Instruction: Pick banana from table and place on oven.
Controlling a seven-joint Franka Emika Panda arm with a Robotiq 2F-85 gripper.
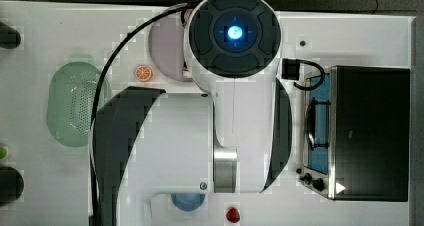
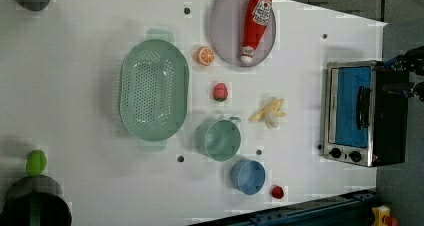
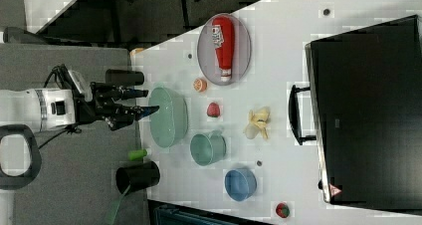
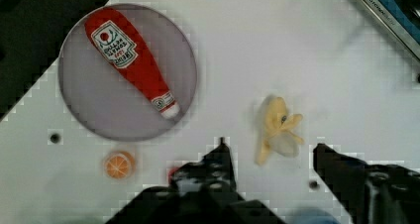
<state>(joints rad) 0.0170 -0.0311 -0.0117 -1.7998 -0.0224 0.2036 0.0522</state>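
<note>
The banana (image 2: 270, 114) lies on the white table (image 2: 90, 61), with its peel flaps spread out. In the left view the oven (image 2: 362, 113) is well apart from it on the left view's right, and bare table lies between the two. The oven has a black top (image 3: 368, 110) and a blue glass door with a handle.

The gripper (image 4: 270, 152) hangs high above the table with its two black fingers (image 4: 218, 159) spread apart and nothing between them. In the wrist view the banana sits down in the gap between the fingertips (far below, not touching).

Other things are close by. In the left view a small red strawberry toy (image 2: 220, 92) is on the banana's left, a green cup (image 2: 219, 138) is just below and left of it, and a blue bowl (image 2: 248, 176) sits lower still. A red ketchup bottle (image 2: 255, 26) lies on a grey plate (image 2: 222, 26), with an orange slice (image 2: 205, 56) beside the plate. A big green strainer (image 2: 152, 88) is further to the left view's left
</note>
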